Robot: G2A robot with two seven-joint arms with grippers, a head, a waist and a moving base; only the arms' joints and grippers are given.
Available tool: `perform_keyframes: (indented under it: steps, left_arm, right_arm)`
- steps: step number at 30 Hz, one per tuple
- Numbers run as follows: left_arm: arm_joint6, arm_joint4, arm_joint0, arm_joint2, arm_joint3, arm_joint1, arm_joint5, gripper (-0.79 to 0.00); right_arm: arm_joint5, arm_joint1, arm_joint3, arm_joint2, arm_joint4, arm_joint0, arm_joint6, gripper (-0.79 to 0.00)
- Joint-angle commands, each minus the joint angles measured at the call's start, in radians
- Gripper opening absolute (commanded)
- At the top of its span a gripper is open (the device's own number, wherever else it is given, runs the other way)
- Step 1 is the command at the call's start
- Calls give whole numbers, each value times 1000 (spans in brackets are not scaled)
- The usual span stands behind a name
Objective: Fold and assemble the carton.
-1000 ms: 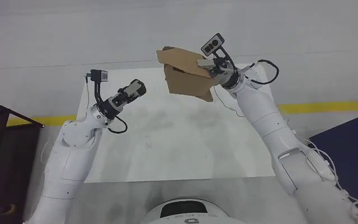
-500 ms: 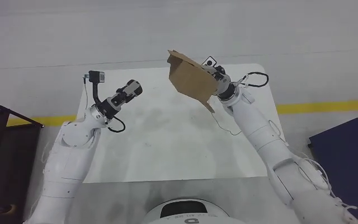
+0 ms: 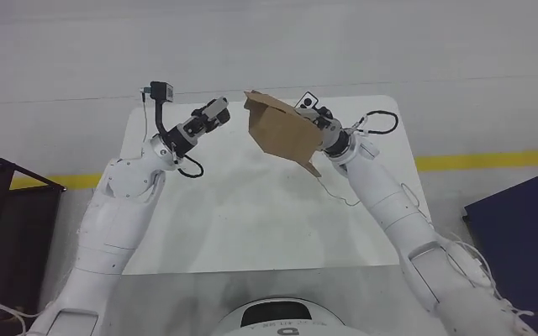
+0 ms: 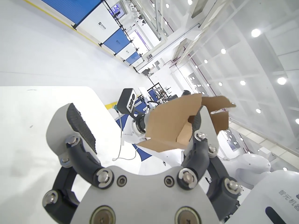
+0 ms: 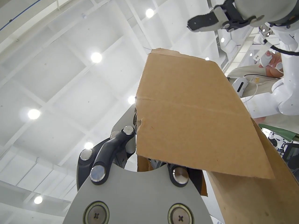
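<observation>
Left hand (image 3: 220,107) swung up and inward toward carton (image 3: 282,134); fingers apart, now near its open flap edge. Carton shifted slightly left, held tilted in the air over far side of desk (image 3: 252,218), flaps loose. Right hand (image 3: 316,124) clamped on carton's panel edge.

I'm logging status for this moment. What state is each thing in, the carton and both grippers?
carton: held up above the table, tilted, only partly folded, flaps loose.
right gripper: shut on the carton's edge.
left gripper: open, holding nothing, pointed at the carton but apart from it.
</observation>
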Motion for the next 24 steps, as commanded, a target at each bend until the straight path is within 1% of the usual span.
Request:
perform_keyframes:
  steps: [1,7,14,18,24]
  left_arm:
    - [0,-2,-24,25,10,-6,-1,0]
    - [-17,10,-63,91,10,-22,-9,0]
    - [-31,15,-71,149,-3,-35,6,0]
    - [-26,27,-67,159,-10,-39,14,0]
    - [-18,54,-56,135,-38,-35,35,0]
  right_arm:
    - [4,0,-2,5,-2,-5,2,-785]
    - [8,2,-6,28,-10,-23,-4,-785]
    - [15,-1,-10,39,-13,-33,-2,-785]
    - [16,-5,-20,39,-17,-36,5,-785]
    - [14,-6,-33,44,-36,-48,10,-785]
